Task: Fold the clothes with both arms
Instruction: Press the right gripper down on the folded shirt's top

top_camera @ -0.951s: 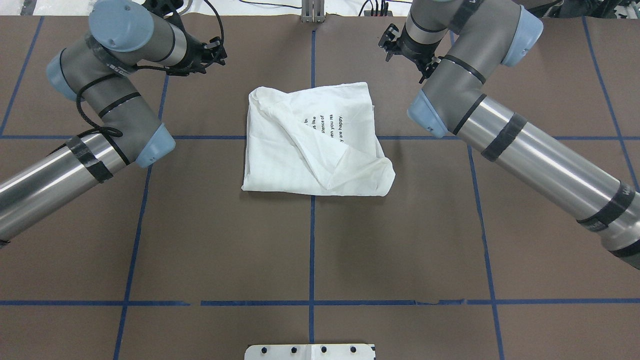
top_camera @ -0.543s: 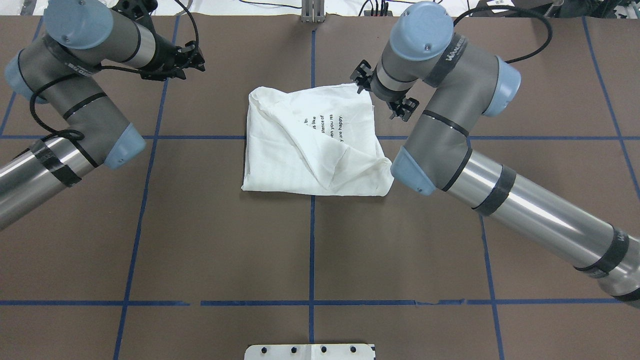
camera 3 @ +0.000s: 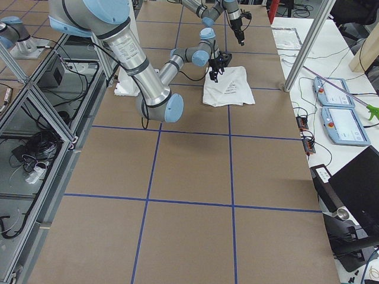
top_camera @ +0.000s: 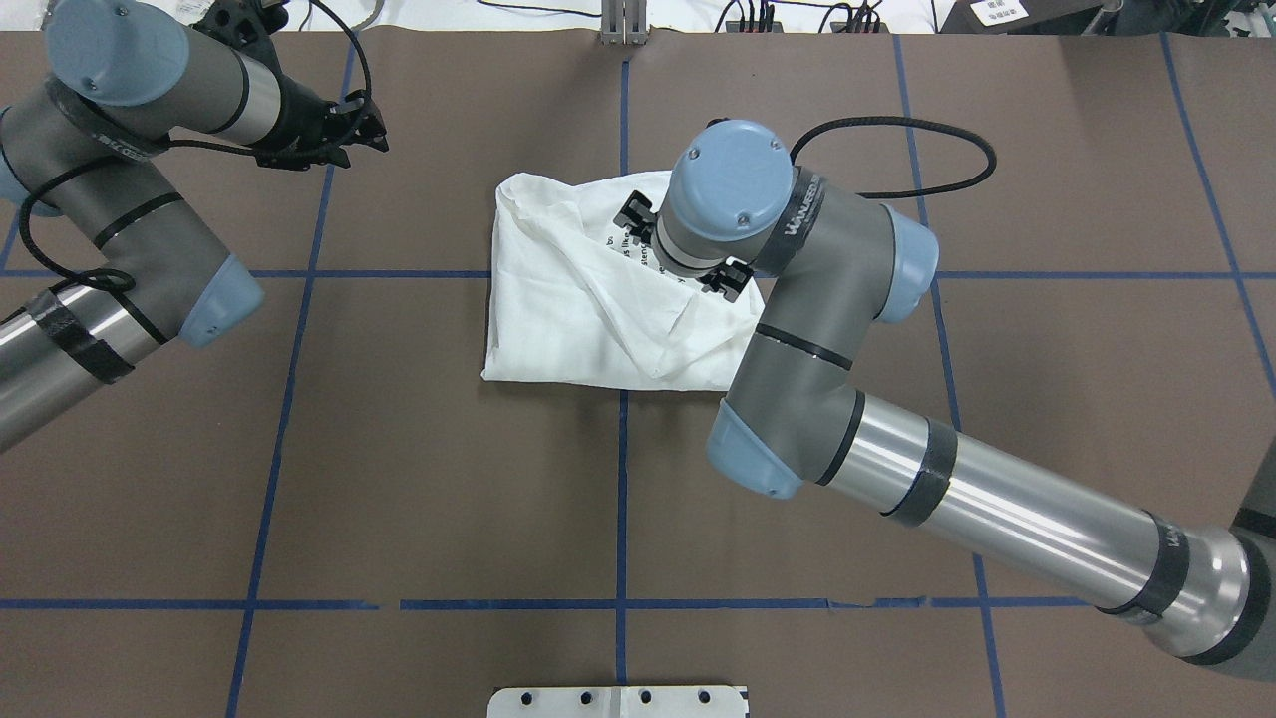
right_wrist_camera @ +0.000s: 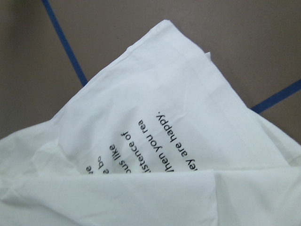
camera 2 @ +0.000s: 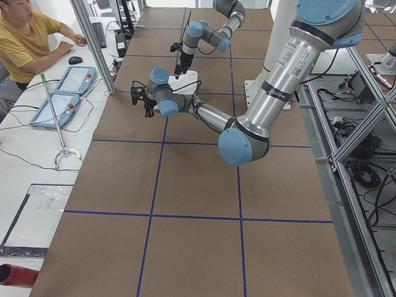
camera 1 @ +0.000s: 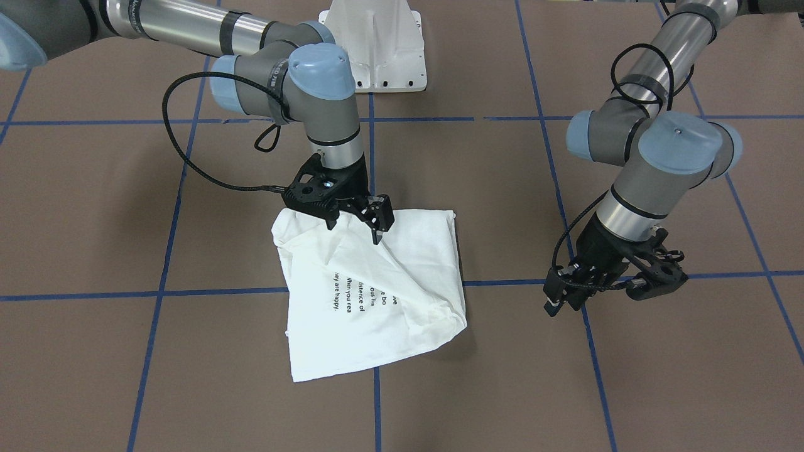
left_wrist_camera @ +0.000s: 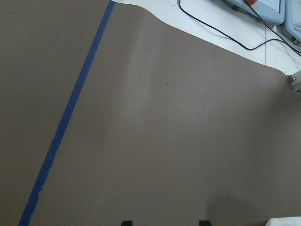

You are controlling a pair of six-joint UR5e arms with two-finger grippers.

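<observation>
Hovering elbow-bent over the T-shirt (camera 1: 389,314), right gripper (camera 1: 355,229) released; left gripper (top_camera: 371,128) released too, well aside.

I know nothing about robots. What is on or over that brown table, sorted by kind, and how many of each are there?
Robot arms: 2 (left arm, right arm)
White T-shirt: 1
White pedestal base: 1
Total: 4
</observation>
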